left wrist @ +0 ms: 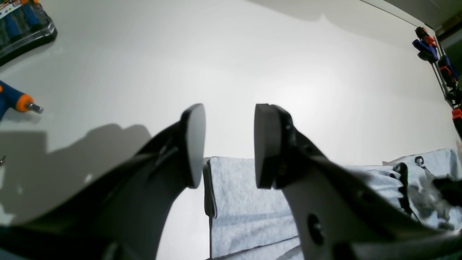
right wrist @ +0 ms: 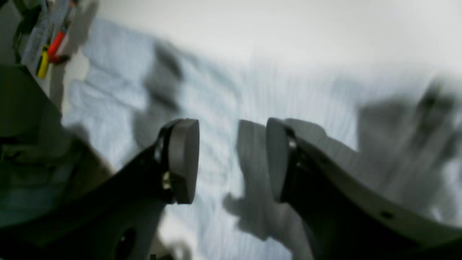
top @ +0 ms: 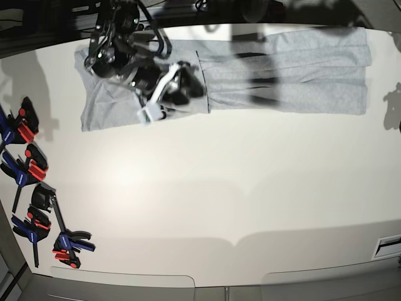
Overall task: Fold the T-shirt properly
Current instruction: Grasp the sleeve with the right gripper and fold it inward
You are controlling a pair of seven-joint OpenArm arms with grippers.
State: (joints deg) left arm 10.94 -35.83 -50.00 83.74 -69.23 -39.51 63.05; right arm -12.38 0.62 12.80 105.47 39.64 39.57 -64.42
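Shirt: your T-shirt lies flat along the far edge of the bench, folded into a long strip running left-right in the base view. Plain grey side up; some dark marks across the mid part, too blurred to read.
Shirt edge: in left wrist view the T-shirt's end sits just below and between the pads, hem seam visible.
R tool: right tool hangs over the T-shirt's left portion in base view, pads apart, nothing between them. Cloth under it is motion-blurred, but the pads are well above it.
L tool: left tool has its pads spread w/ bare bench between them, holding nothing. It's above the bench just beside the T-shirt's end.
R arm: seen in base view as a black and white arm lying across the T-shirt near the far-left corner.
Clamps: blue/red/black clamps lined up along the bench's left edge in base view, well apart from the T-shirt.
Other: blue-orange screwdriver and a tool tray at the left of left wrist view.
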